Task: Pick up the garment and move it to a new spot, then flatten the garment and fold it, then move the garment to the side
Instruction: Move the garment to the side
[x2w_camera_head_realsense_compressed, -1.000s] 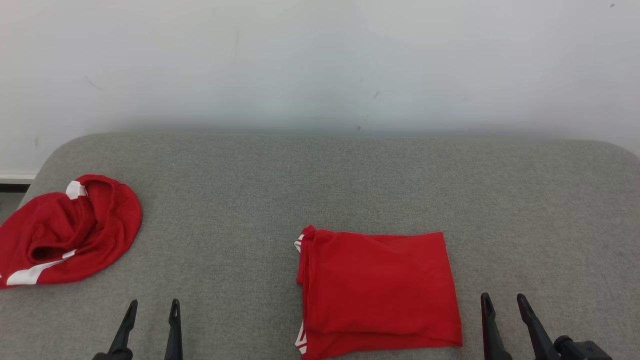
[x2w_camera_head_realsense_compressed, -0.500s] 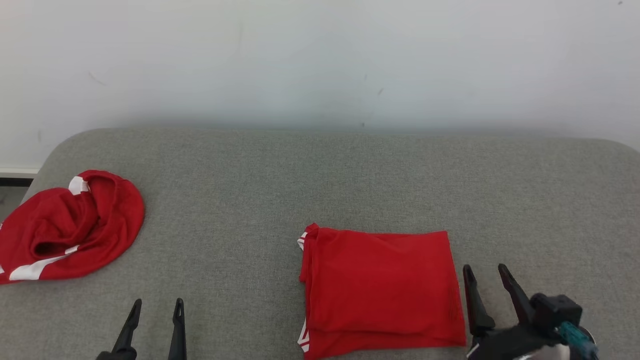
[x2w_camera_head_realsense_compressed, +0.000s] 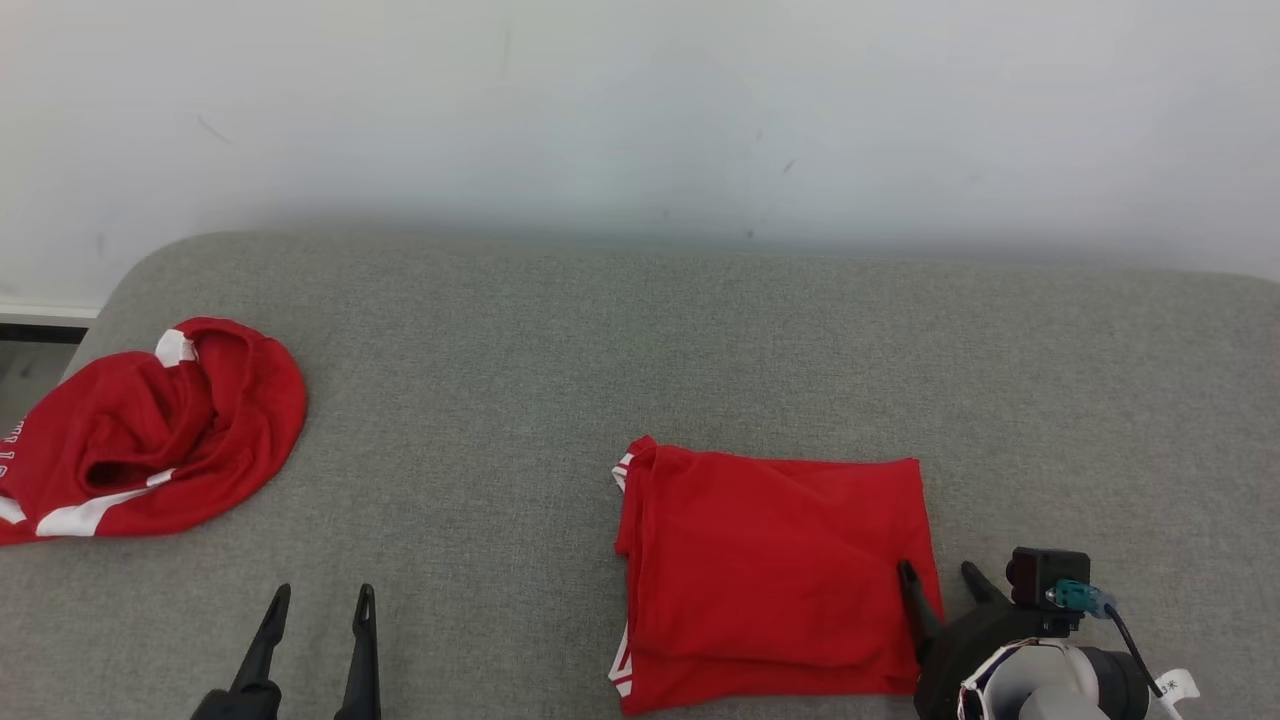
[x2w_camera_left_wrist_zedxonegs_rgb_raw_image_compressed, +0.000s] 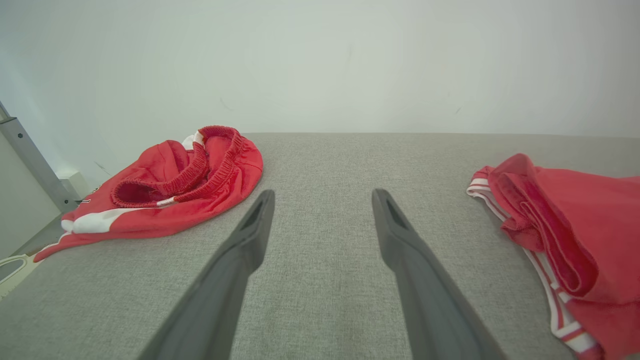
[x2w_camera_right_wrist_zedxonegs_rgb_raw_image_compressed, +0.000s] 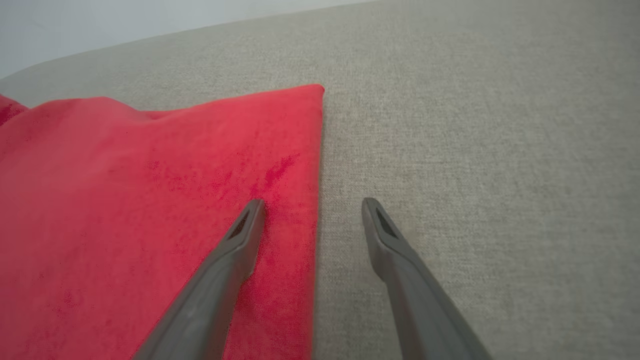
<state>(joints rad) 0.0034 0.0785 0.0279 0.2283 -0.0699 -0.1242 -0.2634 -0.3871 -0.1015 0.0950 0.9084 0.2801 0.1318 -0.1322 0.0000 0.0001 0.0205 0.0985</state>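
Item: folded red garment (x2w_camera_head_realsense_compressed: 775, 570), lying centre-right on grey desk (x2w_camera_head_realsense_compressed: 500, 350). My right jaws, spread, straddled its right edge, I judged for the sideways move. My left jaws spread, idle. Far left: crumpled red shorts (x2w_camera_head_realsense_compressed: 150, 430).

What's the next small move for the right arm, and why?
Probably lower the right gripper and pinch the folded garment at its right edge. Its jaws stand open astride that edge, one finger over red cloth, one over the grey surface. The fold looks done, leaving the move aside.
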